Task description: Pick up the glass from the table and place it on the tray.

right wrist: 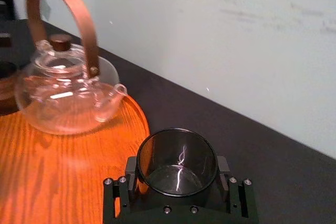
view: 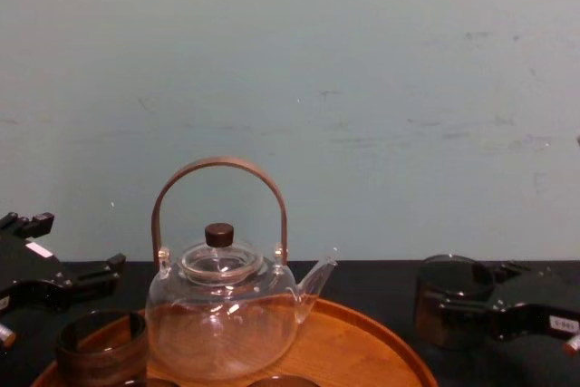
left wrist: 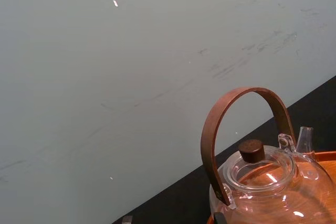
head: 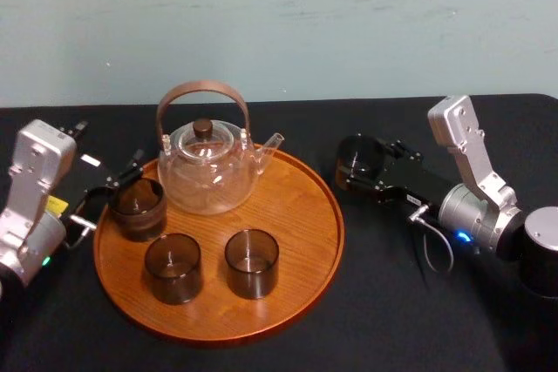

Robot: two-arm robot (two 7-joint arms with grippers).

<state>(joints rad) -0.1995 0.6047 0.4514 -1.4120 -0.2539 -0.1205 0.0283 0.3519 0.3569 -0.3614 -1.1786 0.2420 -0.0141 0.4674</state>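
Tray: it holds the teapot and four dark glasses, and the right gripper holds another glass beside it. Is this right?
Not quite. The head view shows three dark glasses on the tray, not four. The teapot stands on it too, and the right gripper holds another glass beside it.

Silver arms [head: 466, 150], blk right pincer [right wrist: 177, 171] w/ screws [right wrist: 167, 209], blue LED [head: 462, 235].

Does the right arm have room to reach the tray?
Probably yes: the right gripper, shut on a glass, is just beside the tray, whose right side is bare. The teapot and the left gripper are farther left.
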